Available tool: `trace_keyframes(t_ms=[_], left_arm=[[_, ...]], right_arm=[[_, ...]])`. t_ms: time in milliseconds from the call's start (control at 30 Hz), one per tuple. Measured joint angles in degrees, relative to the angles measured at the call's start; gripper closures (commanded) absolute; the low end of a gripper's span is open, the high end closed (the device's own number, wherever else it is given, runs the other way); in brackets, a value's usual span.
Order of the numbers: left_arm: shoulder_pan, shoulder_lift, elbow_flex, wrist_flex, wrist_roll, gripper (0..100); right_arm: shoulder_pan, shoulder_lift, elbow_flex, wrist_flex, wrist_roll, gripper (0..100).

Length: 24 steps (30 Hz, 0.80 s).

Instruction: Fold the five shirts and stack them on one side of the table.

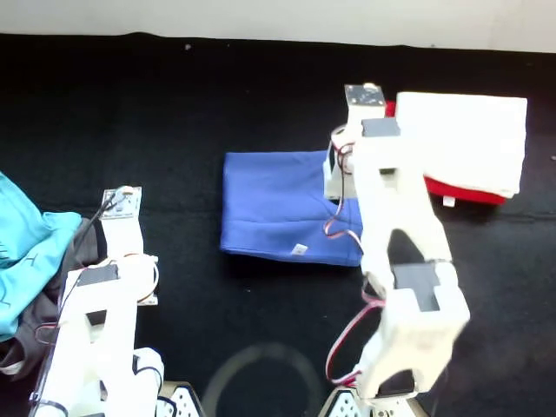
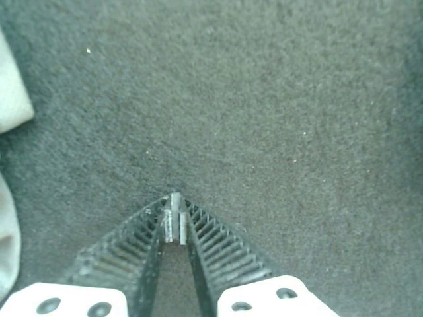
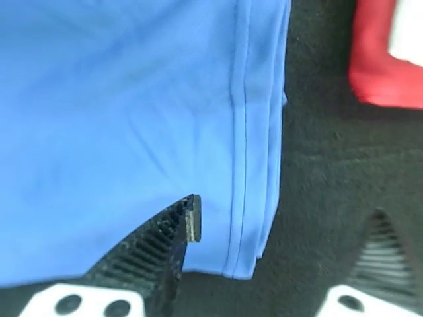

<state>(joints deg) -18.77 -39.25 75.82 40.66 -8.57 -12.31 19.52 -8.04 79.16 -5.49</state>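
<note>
Your blue shirt (image 1: 278,208) lies folded flat in the middle of the table (image 1: 174,95). Its right edge is just left of the stack at the far right, where a white shirt (image 1: 460,139) sits on a red shirt (image 1: 465,193). Your right gripper (image 3: 283,221) hangs over that right edge with its fingers spread wide. One finger is above the blue cloth and the other above bare table, so the layered hem runs between them. Your left gripper (image 2: 175,214) has its fingers pressed together on nothing, over bare table at the near left. Beside it is a loose heap of a teal shirt (image 1: 22,248) and a dark shirt (image 1: 30,326).

Expect the blue shirt to be light, soft and limp. It will likely sag from any single hold, and the fold could fall open if you catch only the top layer. Pinch all the layers together right at the hem. The table's fuzzy cover may drag on the cloth, so lifting probably suits it better than sliding.
</note>
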Motion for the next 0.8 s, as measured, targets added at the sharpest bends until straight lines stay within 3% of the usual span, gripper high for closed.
trace_keyframes(t_ms=[333, 400, 533, 600, 800], left_arm=[[0.0, 0.0, 0.0, -0.44, 0.0, 99], [0.0, 0.0, 0.0, -0.44, 0.0, 99], [0.0, 0.0, 0.0, -0.44, 0.0, 99], [0.0, 0.0, 0.0, -0.44, 0.0, 99], [0.0, 0.0, 0.0, -0.44, 0.0, 99]], right_arm=[[-0.09, 15.3, -11.16, -0.09, -0.62, 61.8], [-0.26, 17.67, -12.04, -0.26, -0.62, 69.0], [-0.26, 20.48, -14.07, 0.09, -0.62, 99.6], [-0.26, 20.92, -14.15, 0.18, -0.62, 96.4], [0.18, 19.96, -13.8, 0.62, -0.62, 99.1]])
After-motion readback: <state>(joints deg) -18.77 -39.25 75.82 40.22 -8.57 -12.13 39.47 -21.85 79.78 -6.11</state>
